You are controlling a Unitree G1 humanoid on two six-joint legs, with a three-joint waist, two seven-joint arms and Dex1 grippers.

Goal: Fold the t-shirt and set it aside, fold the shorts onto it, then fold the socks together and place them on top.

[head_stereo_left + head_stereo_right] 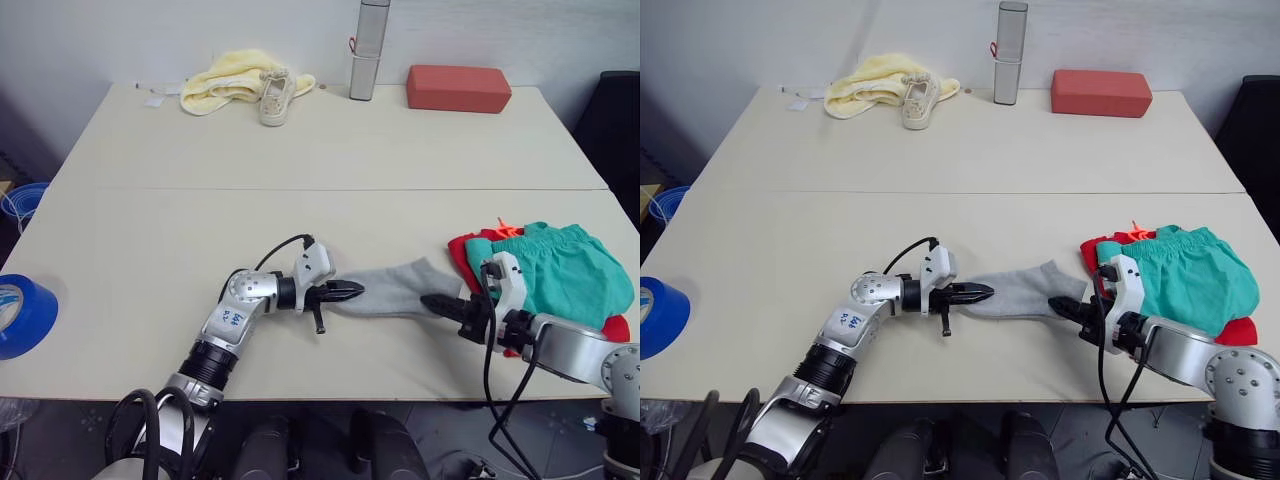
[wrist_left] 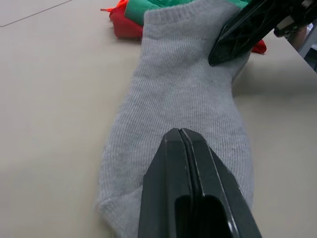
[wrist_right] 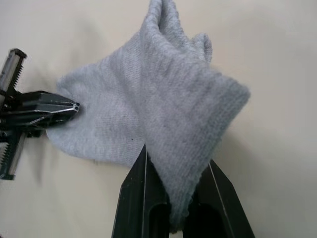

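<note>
Right gripper (image 3: 171, 191) grasps the cuff end of the light grey knit ankle socks (image 1: 395, 288); left gripper (image 1: 350, 292) is clenched at the toe end. The socks' long axis runs parallel to the beige table's (image 1: 330, 150) near edge, just beside the folded teal-green cloth shorts (image 1: 565, 268) stacked on the bright red t-shirt (image 1: 464, 252).

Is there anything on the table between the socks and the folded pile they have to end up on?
Nothing visible. The socks lie right beside the shorts stacked on the t-shirt, with bare table around. The right gripper already grips the cuff end; the left gripper is shut over the toe end.
</note>
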